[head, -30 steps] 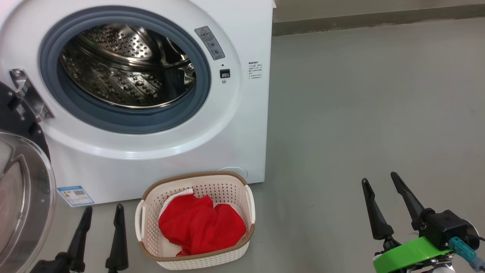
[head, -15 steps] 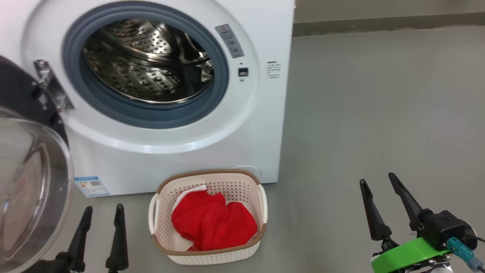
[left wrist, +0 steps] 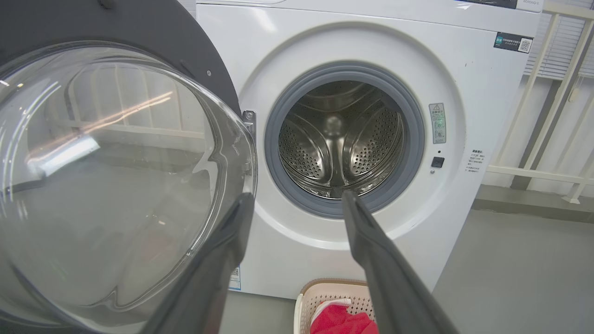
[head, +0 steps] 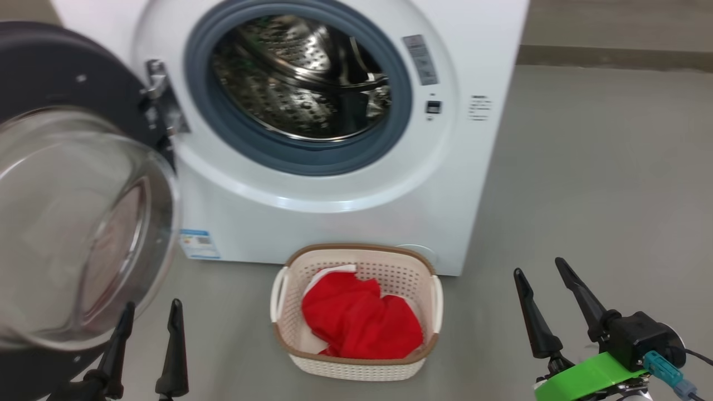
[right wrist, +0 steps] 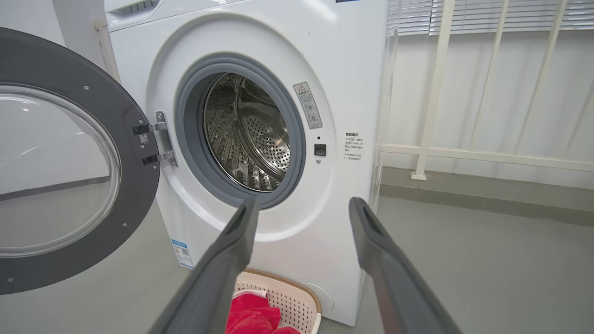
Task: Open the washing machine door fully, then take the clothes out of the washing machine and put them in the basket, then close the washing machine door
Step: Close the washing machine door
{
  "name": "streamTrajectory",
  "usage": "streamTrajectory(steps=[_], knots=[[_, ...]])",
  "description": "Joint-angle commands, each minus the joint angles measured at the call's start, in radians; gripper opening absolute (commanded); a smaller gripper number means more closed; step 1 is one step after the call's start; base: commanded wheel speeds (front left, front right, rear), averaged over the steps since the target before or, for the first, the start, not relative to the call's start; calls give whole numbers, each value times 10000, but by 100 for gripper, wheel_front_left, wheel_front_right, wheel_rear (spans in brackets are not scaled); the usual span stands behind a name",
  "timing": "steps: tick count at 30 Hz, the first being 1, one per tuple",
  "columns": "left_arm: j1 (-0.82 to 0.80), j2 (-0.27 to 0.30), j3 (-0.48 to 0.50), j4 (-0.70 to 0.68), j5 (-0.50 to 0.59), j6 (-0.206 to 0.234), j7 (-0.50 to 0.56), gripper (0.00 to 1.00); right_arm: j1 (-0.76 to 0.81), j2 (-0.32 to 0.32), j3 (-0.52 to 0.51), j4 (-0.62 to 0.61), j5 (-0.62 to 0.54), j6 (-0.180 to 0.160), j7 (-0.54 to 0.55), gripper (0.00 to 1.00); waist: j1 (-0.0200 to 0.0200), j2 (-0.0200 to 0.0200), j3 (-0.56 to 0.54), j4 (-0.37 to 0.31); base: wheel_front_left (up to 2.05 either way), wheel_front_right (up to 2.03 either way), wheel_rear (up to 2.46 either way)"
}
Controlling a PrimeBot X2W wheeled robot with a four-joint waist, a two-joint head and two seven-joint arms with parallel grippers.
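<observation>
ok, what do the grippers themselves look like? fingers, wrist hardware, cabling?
Left gripper and right gripper: each has two long, matte dark fingers tapering from a wider base to pointed tips. Behind the right one sit a black block housing, a bright green band and a teal cable connector.

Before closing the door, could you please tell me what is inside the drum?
The drum shows bare perforated steel, nothing in it; its lower front hides behind the grey ring.
</observation>
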Motion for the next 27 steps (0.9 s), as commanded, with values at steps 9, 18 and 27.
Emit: streamTrajectory(steps=[9, 18, 27], knots=[[-142, 91, 362, -486, 246, 230, -122, 100, -311, -59, 439, -317, 39, 60, -61, 100, 0, 0, -91, 1788, 0, 0, 0], [-113, 91, 541, -541, 511, 450, -122, 100, -443, -16, 647, -382, 28, 60, -61, 100, 0, 0, -36, 2589, 0, 0, 0], [129, 91, 841, -853, 337, 792, -122, 100, -1012, -143, 1209, -140, 129, 60, -61, 100, 0, 0, 209, 2773, 0, 0, 0]])
